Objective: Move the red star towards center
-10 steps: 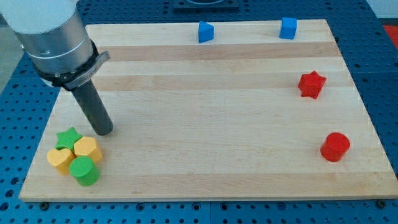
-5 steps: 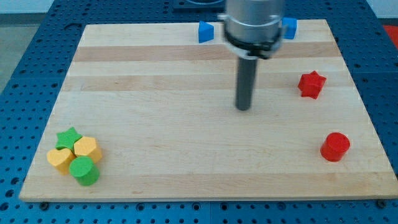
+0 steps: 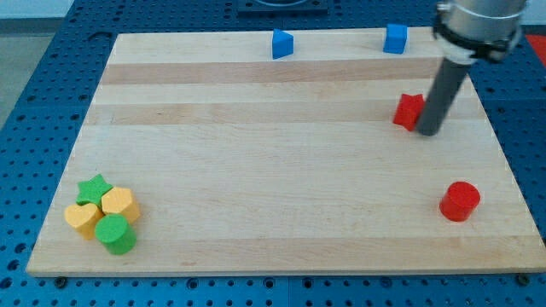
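The red star [image 3: 408,111] lies on the wooden board [image 3: 273,170] at the view's right, partly hidden by my rod. My tip [image 3: 426,131] rests on the board against the star's right side, touching it. The star sits far right of the board's centre.
A red cylinder [image 3: 460,201] lies at the lower right. Two blue blocks [image 3: 282,43] [image 3: 395,38] sit along the top edge. At the lower left huddle a green star [image 3: 94,187], two yellow blocks [image 3: 119,203] [image 3: 84,218] and a green cylinder [image 3: 115,234].
My rod swept from the lower left across the board to the star's right side. The red star has shifted a little to the left.
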`<state>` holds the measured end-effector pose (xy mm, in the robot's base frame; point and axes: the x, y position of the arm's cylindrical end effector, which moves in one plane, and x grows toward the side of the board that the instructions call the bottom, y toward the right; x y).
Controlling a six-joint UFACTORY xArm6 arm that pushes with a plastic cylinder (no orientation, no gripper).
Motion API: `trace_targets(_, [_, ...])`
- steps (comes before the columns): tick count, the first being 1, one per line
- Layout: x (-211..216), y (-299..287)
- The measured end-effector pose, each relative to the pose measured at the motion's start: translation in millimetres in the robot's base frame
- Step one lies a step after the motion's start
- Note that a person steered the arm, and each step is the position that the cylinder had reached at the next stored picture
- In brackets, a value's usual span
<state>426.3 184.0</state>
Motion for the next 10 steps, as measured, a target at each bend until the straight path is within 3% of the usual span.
trace_targets(1, [0, 2])
trace_targets(2, [-8, 54])
trace_targets(3, [-37, 64])
trace_targets(6, [-39, -115])
trace_targets(7, [-33, -137])
trace_targets(9, [-38, -37])
trace_targets(10, [-26, -20])
